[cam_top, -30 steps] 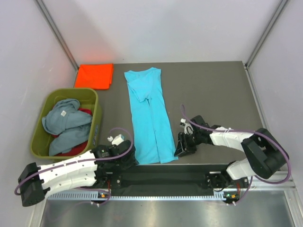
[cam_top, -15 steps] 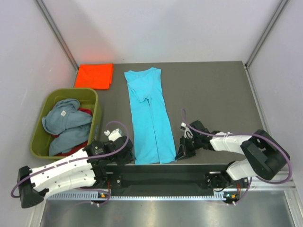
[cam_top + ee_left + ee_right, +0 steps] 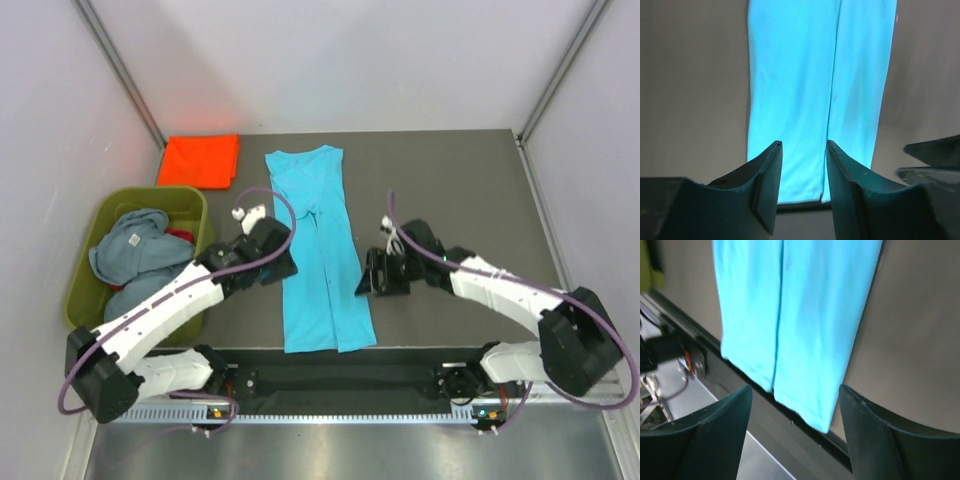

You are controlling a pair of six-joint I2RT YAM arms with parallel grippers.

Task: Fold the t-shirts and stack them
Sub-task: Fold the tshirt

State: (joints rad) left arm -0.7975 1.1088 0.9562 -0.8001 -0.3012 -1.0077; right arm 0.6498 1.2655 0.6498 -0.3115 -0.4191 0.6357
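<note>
The turquoise t-shirt (image 3: 318,260) lies flat as a long narrow strip down the middle of the dark mat, sides folded in, its hem at the near edge. My left gripper (image 3: 276,268) hovers at its left side. In the left wrist view that gripper (image 3: 802,150) is open and empty, with the shirt (image 3: 815,75) below it. My right gripper (image 3: 373,280) hovers at the shirt's right side. It (image 3: 795,390) is wide open. A folded orange-red t-shirt (image 3: 200,160) lies at the back left. The grey-blue t-shirt (image 3: 135,255) and the red one (image 3: 180,237) are bunched in the tub.
The olive-green tub (image 3: 150,193) stands at the left edge of the mat, close to my left arm. A black rail (image 3: 340,375) runs along the near edge, just past the shirt's hem. Grey walls close in both sides.
Both grippers have moved from the shirt's near corners up to its middle, one on each side, and their jaws have opened. The shirt now lies straighter.
</note>
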